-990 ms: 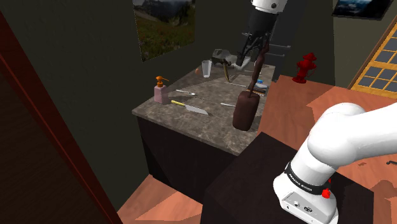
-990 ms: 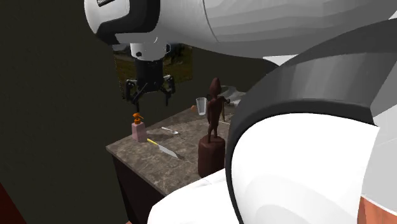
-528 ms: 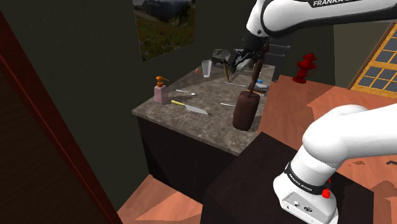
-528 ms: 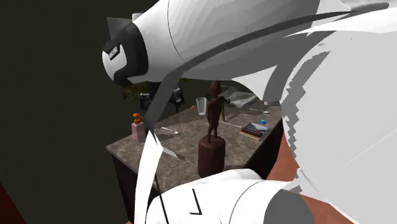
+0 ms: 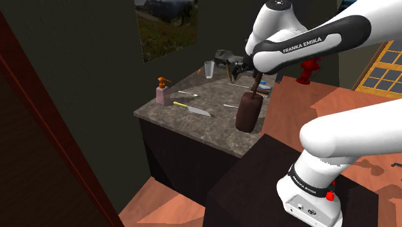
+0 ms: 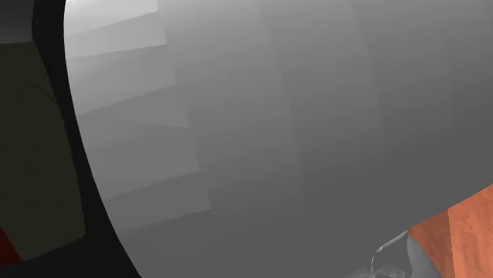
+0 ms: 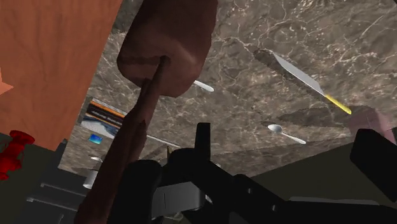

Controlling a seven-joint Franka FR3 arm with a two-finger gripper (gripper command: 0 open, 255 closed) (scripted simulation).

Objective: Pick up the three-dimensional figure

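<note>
As arm (image 5: 303, 45) bends fwd over counter (image 5: 193, 127), gripper (image 5: 239, 62) hangs wide open nr figure (image 5: 248, 113) top.

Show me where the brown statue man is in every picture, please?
Shoulder view: the brown statue stands at the edge of the counter nearest the stand, its top behind the arm.
Second exterior view: hidden behind the arm, which is close to the camera.
Wrist view: the brown statue rises from its round base on the counter toward the camera.
Shared landmark: the yellow-handled knife lying on the counter near it.
</note>
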